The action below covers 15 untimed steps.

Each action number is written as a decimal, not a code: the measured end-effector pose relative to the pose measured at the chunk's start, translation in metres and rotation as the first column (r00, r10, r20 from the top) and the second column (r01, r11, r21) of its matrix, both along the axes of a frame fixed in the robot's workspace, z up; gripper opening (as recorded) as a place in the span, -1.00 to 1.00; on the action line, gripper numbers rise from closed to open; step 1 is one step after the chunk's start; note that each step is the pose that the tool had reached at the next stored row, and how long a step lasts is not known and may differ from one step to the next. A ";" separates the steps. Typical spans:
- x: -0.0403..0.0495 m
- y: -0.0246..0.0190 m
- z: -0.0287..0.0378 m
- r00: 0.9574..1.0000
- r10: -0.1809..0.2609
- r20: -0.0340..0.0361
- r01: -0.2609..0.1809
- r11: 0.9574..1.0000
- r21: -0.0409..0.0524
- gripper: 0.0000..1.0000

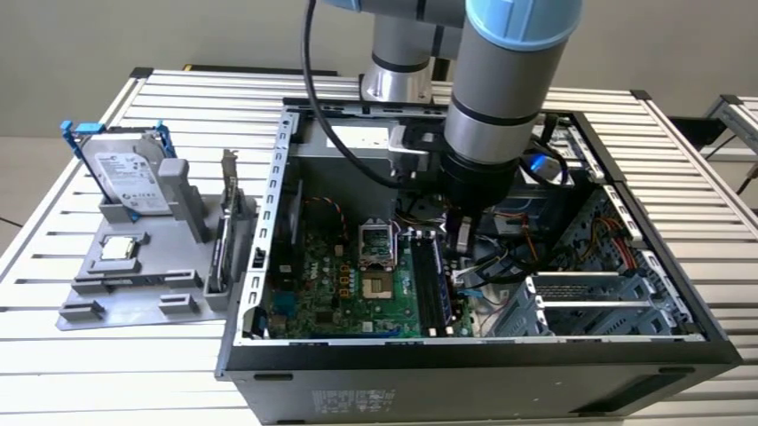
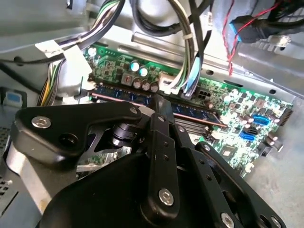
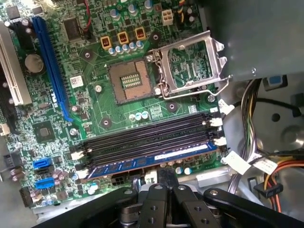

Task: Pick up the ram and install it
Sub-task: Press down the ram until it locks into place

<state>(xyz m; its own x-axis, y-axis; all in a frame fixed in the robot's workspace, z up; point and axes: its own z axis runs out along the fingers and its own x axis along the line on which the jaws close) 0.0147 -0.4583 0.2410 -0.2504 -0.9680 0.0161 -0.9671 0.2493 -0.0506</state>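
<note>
Since the ram already lies along the slot nearest the end effector, the step in hand looks like seating, not fetching.

- Bench, edge at the exterior view's left: a grey tray with a hard drive stands well apart from the work. Leave it alone.
- Middle of the bench: an open case with a green board. The CPU socket sits with its frame raised, just beside the slots. I judge it the thing to keep clear of.
- Ram: a blue stick in the outermost slot, parallel to the empty black slots. It shows in both wrist views, and in the second wrist view it runs under a cable bundle.
- End effector: it hangs by the ram's middle, near or touching it, I cannot tell which. It is closed, but not clenched on the ram.
- White latches at the slot ends: I cannot tell whether they are locked.

To do it well, I judge:
- Press straight down and keep the stick square to the slot.
- Load it evenly so both ends go in together. A tilt would jam one end.
- Mind the cables towards the exterior view's right, which are near the wrist and could snag.
</note>
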 end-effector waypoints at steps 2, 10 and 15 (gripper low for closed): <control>-0.0001 0.0000 0.0000 1.000 0.019 -0.004 -0.019 1.000 0.001 -1.00; 0.0000 0.0000 -0.0005 0.994 0.109 -0.010 -0.109 0.994 0.006 -1.00; 0.0000 0.0000 -0.0009 0.986 0.164 -0.015 -0.164 0.986 0.008 -1.00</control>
<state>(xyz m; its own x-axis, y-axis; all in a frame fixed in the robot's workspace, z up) 0.0147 -0.4583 0.2401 -0.0880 -0.9960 0.0123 -0.9956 0.0875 -0.0337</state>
